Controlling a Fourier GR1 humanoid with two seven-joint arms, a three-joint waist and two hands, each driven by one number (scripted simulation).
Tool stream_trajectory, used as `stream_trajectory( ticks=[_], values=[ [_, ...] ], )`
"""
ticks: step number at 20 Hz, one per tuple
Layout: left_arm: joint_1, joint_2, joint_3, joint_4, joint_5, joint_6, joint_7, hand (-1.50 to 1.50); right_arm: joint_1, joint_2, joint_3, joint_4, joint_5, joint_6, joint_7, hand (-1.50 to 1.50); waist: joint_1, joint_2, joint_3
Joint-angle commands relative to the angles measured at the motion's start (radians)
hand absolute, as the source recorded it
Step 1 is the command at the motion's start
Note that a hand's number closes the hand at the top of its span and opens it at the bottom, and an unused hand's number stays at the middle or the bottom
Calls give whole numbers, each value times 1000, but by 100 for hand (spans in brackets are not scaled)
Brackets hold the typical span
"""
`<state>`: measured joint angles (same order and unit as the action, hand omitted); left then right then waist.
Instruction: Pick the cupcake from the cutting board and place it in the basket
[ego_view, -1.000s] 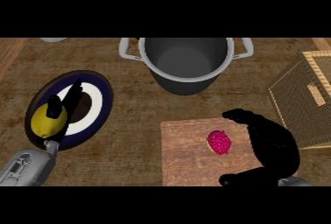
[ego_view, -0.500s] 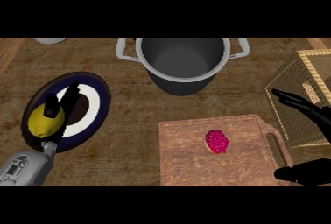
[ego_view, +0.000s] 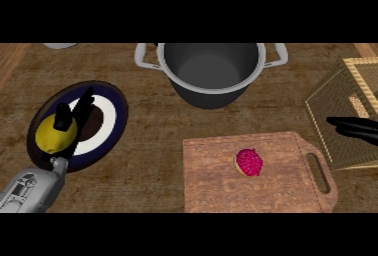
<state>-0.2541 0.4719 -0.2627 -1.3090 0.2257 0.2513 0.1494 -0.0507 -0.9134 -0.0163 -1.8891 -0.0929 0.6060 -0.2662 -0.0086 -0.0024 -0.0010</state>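
Head view: the left hand (ego_view: 71, 112) rests by the plate (ego_view: 103, 145), fingers straight, holding nothing. The pink cupcake (ego_view: 249, 162) sits on the board (ego_view: 221, 187). It looks small, light and squashy, so hold its sides. The right hand (ego_view: 354, 127), fingers straight and empty, reaches over the basket (ego_view: 332, 102). No writing shows.

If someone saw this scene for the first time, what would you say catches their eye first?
Probably the bright pink cupcake, lying alone on the wooden cutting board at lower centre. Next, the big grey pot at the top, and the yellow fruit on the dark-rimmed plate at left.
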Motion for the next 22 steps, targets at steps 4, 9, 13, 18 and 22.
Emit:
stream_trajectory(
  ticks=[4, 9, 13, 18, 22],
  values=[
    [48, -26, 47, -81, -54, -36, 55, 0, 14, 63, -78, 18, 37, 124, 33, -150, 8, 2, 1],
    [-20, -76, 84, 76, -88, -62, -20, 0, 44, 163, -99, -6, 89, 60, 52, -150, 0, 3, 1],
    [-52, -72, 122, 36, -87, -94, 40, 0, -39, 279, -10, 23, 223, -14, 90, -150, 8, 4, 1],
    [24, -76, 145, -66, -132, -117, 72, 0, -43, 358, -1, 97, 317, -4, 42, -150, 11, 3, 1],
    [70, -119, 141, -130, -172, -102, 78, 0, -37, 431, 48, 77, 375, -8, 82, -150, 12, 2, 1]
  ],
)
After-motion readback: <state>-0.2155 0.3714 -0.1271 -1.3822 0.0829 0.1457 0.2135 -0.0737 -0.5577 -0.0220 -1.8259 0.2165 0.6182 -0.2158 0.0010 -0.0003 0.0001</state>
